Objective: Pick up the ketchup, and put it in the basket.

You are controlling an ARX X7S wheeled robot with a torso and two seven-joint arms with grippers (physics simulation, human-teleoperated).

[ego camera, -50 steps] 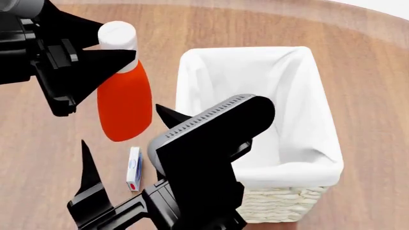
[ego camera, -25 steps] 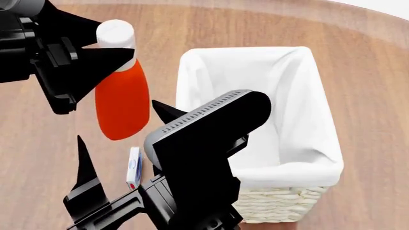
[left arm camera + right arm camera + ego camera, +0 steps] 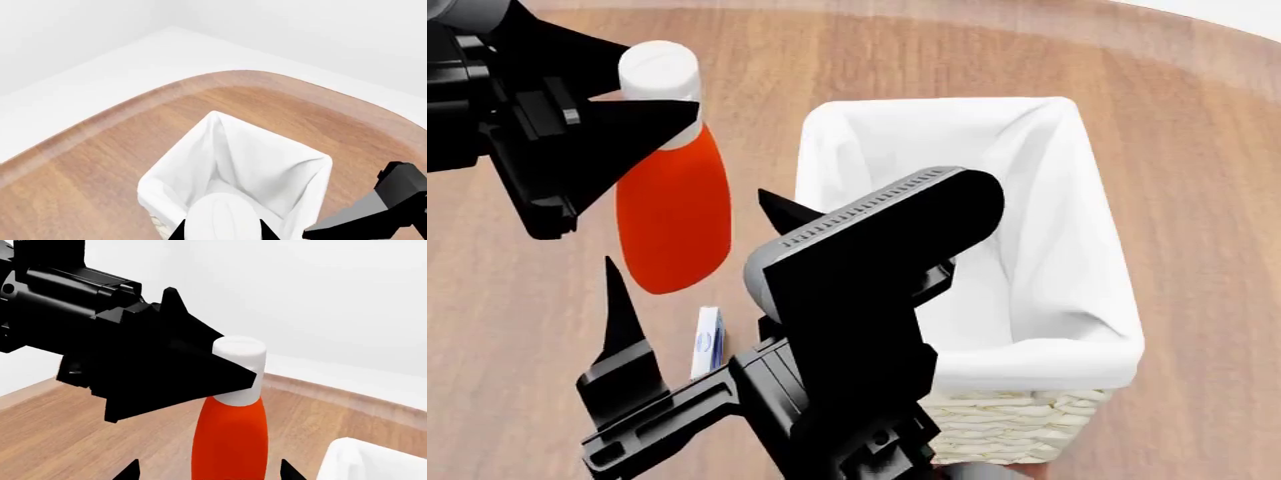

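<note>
ketchup (image 3: 673,215): orange-red, white cap | basket (image 3: 1014,418): cream weave, white liner

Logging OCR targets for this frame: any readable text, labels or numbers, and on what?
None readable.
Ketchup: only plain orange-red body and white cap show; no label visible.
Small white box on the table: blue and red markings, too small to read.
Basket: plain white liner, no text.

Bright, even, diffuse render light; sharp focus throughout; no glare, shadows barely visible.
</note>
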